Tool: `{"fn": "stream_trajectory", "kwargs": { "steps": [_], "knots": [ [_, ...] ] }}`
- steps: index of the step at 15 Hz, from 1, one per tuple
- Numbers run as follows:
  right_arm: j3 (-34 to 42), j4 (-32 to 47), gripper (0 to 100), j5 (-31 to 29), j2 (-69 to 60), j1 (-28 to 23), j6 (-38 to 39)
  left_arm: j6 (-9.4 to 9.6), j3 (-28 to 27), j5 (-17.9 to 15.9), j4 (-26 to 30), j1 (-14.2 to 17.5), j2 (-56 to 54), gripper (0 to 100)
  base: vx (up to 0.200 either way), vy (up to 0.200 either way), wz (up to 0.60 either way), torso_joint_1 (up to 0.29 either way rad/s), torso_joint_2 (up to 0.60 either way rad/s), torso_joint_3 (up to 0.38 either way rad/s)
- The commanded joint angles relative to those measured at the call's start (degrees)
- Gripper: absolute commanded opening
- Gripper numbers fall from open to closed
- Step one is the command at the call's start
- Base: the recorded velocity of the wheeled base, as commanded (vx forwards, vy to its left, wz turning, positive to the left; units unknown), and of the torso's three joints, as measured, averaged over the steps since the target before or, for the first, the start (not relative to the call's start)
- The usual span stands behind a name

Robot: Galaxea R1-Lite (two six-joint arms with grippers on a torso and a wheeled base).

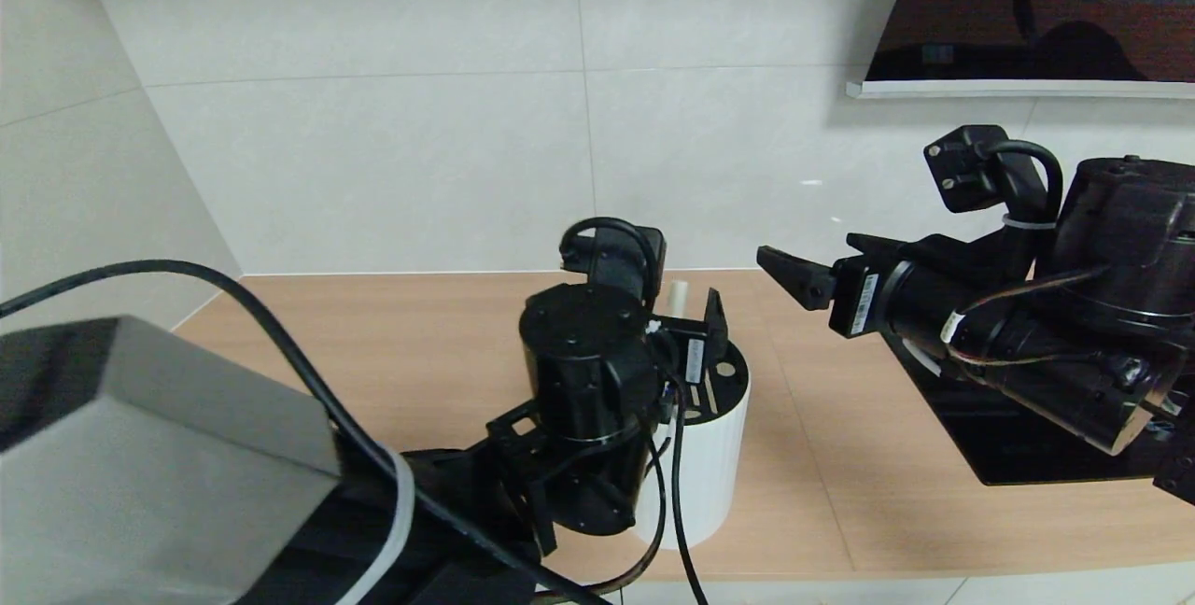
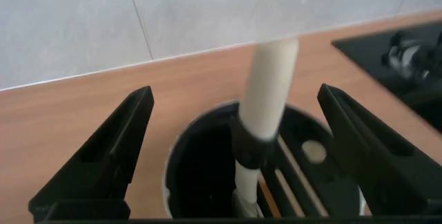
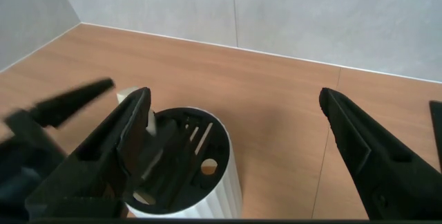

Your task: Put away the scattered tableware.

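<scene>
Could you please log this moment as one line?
left gripper open over holder | utensil in holder, ungripped | right gripper open above counter

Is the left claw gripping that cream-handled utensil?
No, the left claw is wide open, and the cream-handled utensil stands free in the gap, inside the holder.
</scene>
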Motion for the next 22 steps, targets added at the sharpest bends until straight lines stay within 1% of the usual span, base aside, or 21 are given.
{"fn": "stream_trajectory", "kwargs": {
  "steps": [1,2,4,5,7,8,9,10,11,12,14,15,16,17,18,19,20,21,22],
  "knots": [
    [-0.1,0.0,100,0.0,-0.5,-0.2,0.0,-0.53,2.3,-1.4,-0.1,0.2,-10.3,100,0.000,0.000,0.00,0.000,0.00,0.000],
    [-0.1,0.0,100,0.0,-1.1,-0.2,0.0,-1.14,3.3,-3.5,-0.1,0.2,-14.0,100,0.000,0.000,0.00,0.000,0.00,0.000],
    [0.1,0.2,100,0.0,-3.2,-1.1,0.0,-1.32,7.4,-11.8,0.3,0.2,-25.3,100,0.000,0.000,0.00,0.000,0.00,0.000],
    [0.2,0.3,100,0.0,-4.4,-1.8,0.0,-1.32,9.3,-15.4,2.1,0.8,-29.7,100,0.000,0.000,0.00,0.000,0.00,0.000],
    [0.8,0.3,100,-0.6,-7.4,-3.0,0.0,-1.14,13.9,-20.0,7.3,6.0,-37.0,100,0.000,0.000,0.00,0.000,0.00,0.000],
    [0.8,0.3,100,-0.6,-7.4,-3.0,0.0,-1.14,13.9,-20.0,7.3,6.0,-37.0,100,0.000,0.000,0.00,0.000,0.00,0.000],
    [5.8,0.3,100,-0.7,-13.8,-3.6,0.0,-1.32,18.9,-22.2,9.4,12.8,-42.7,100,0.000,0.000,0.00,0.000,0.00,0.000],
    [9.6,0.3,100,-0.6,-18.2,-3.8,-0.2,-1.32,22.3,-22.6,9.5,16.2,-45.7,100,0.000,0.000,0.00,0.000,0.00,0.000],
    [11.9,0.3,100,-0.6,-21.3,-3.8,-0.8,-1.23,24.4,-22.5,9.6,17.8,-47.8,100,0.000,0.000,0.00,0.000,0.00,0.000],
    [16.0,0.4,100,-0.6,-26.7,-3.9,-2.2,-1.14,27.1,-22.3,10.0,19.5,-51.9,100,0.000,0.000,0.00,0.000,0.00,0.000],
    [22.9,0.5,100,-0.5,-35.6,-4.9,-3.1,-0.88,30.5,-22.4,14.0,22.4,-59.8,100,0.000,0.000,0.00,0.000,0.00,0.000],
    [25.3,1.1,100,-0.5,-39.8,-5.4,-4.1,-0.79,31.3,-22.6,17.3,24.5,-63.6,100,0.000,0.000,0.00,0.000,0.00,0.000],
    [29.0,5.4,100,-0.5,-48.4,-8.3,-5.5,-0.79,32.0,-22.6,25.5,27.2,-71.6,100,0.000,0.000,0.00,0.000,0.00,0.000],
    [29.8,8.1,100,-0.3,-52.4,-10.4,-5.6,-0.79,32.0,-22.8,29.5,28.1,-75.1,100,0.000,0.000,0.00,0.000,0.00,0.000],
    [30.1,16.6,100,0.1,-61.4,-14.6,-5.6,-0.79,31.6,-24.8,38.6,30.8,-83.1,100,0.000,0.000,0.00,0.000,0.00,0.000],
    [29.7,21.3,100,0.1,-66.2,-16.1,-5.6,-0.79,31.3,-26.4,42.9,32.3,-87.2,100,0.000,0.000,0.00,0.000,0.00,0.000],
    [28.2,29.4,100,0.1,-74.1,-18.1,-5.8,-0.79,30.6,-30.0,50.4,35.5,-94.4,100,0.000,0.000,0.00,0.000,0.00,0.000],
    [26.7,35.1,100,0.1,-78.3,-19.3,-5.8,-0.79,30.1,-32.3,55.1,38.3,-98.7,100,0.000,0.000,0.00,0.000,0.00,0.000],
    [25.5,39.6,100,0.1,-80.9,-20.2,-5.9,-0.79,29.5,-34.2,58.6,39.9,-101.9,100,0.000,0.000,0.00,0.000,0.00,0.000]
  ]
}}
